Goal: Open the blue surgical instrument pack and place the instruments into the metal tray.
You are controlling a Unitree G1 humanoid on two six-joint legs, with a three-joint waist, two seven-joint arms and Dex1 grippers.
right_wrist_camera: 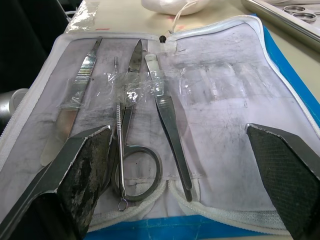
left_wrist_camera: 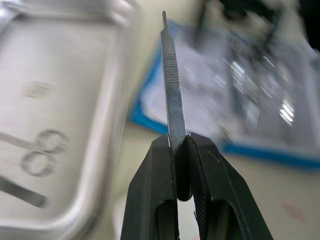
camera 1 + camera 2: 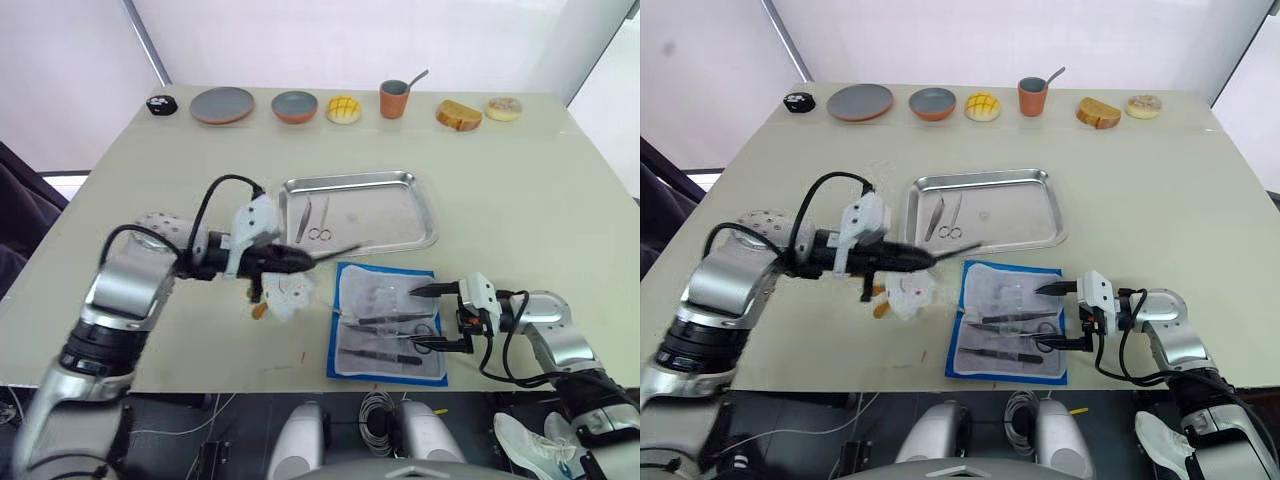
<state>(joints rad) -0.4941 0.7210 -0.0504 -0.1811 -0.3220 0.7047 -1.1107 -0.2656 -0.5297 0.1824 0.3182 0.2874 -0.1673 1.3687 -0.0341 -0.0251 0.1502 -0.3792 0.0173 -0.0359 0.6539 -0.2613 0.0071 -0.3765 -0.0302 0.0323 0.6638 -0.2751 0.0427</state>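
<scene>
The left gripper (image 2: 181,145) is clamped on a scalpel handle (image 2: 171,85); the right gripper (image 1: 180,165) gapes over the pack (image 1: 200,120). Carry it fully over the tray (image 3: 420,215) rim, then lower before releasing.

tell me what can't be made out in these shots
- Gripped part of the instrument in the left gripper: hidden between the fingers, left wrist view.
- Metal tray contents: blurred there, though the head views show scissors and tweezers.
- Handle ends in the blue pack: covered by the right gripper's fingers, right wrist view.
</scene>
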